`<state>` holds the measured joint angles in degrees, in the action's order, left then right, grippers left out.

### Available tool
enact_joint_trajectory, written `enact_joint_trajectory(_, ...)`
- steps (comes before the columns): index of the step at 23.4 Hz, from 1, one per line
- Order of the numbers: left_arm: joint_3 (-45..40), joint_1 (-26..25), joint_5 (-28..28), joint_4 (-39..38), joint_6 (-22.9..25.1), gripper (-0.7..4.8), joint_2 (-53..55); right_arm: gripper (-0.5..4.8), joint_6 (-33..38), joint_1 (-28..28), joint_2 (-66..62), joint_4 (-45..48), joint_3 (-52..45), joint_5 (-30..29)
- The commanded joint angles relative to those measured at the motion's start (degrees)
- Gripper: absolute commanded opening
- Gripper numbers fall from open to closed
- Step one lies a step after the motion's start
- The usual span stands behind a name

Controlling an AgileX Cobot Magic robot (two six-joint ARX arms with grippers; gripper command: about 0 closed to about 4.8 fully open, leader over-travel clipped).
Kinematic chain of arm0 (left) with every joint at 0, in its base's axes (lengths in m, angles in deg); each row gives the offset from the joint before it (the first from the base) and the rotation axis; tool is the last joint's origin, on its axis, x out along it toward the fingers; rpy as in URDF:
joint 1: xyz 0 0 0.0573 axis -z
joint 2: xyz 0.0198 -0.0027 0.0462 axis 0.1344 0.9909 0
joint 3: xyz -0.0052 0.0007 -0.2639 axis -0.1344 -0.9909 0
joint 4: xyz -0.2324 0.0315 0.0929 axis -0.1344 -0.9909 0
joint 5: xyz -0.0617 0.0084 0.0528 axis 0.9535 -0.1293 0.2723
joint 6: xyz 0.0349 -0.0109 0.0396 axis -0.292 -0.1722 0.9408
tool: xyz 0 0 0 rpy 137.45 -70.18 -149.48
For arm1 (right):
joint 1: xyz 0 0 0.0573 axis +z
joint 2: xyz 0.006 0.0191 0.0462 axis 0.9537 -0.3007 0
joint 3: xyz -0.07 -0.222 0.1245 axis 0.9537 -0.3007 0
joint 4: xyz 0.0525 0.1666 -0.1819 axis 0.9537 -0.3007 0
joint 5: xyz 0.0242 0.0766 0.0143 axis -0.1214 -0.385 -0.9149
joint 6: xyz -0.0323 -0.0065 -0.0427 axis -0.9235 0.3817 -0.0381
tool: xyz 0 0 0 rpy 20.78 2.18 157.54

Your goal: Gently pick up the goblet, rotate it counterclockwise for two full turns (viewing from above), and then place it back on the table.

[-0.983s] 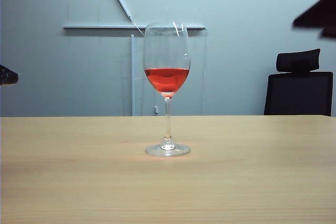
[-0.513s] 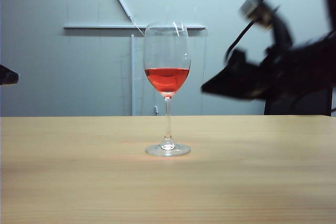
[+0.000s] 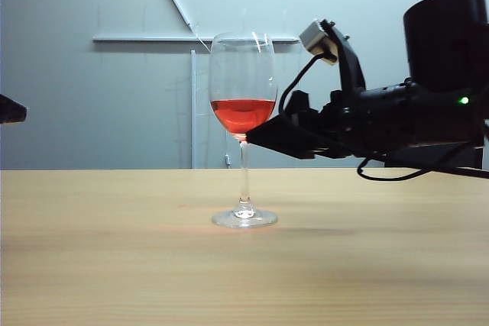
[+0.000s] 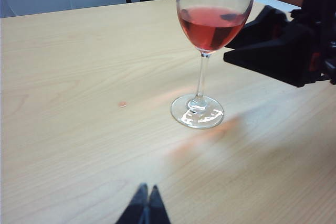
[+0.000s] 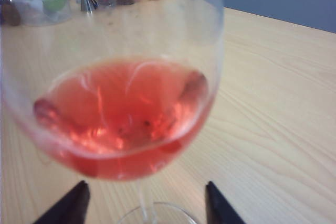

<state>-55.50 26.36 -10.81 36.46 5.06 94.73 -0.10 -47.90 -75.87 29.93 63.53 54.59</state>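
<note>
The goblet (image 3: 243,129) stands upright on the pale wood table (image 3: 114,265), red liquid filling the lower part of its bowl. The right gripper (image 3: 256,134) reaches in level from the right of the exterior view, its tips at the base of the bowl, above the stem. In its wrist view the two fingers (image 5: 71,206) are spread wide, one on either side of the stem, gripping nothing. The left gripper (image 4: 145,206) hangs well apart from the glass, fingertips pressed together, empty.

The goblet (image 4: 209,45) stands upright on the table (image 4: 68,77); the left gripper (image 4: 145,208) sits closed nearby, the right gripper (image 4: 283,51) beside the bowl.
</note>
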Motion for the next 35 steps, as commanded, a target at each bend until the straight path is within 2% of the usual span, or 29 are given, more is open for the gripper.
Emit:
enact_joint_trajectory(1,0.2,0.0,0.0,0.7,0.1,-0.05,0.0,3.01,0.0,0.5,-0.5,-0.2,0.9,-0.2)
enact_joint_trajectory(11,0.2,0.0,0.0,0.7,0.1,-0.05,0.0,3.0,0.0,1.1,-3.1,-0.1,3.6,-0.6)
enact_joint_trajectory(15,0.2,0.0,0.0,0.7,0.1,-0.05,0.0,2.63,0.0,1.2,-3.3,-0.9,4.2,-0.7)
enact_joint_trajectory(35,0.2,0.0,0.0,0.7,0.1,-0.05,0.0,2.63,0.0,2.4,-3.3,-0.8,4.2,-0.6)
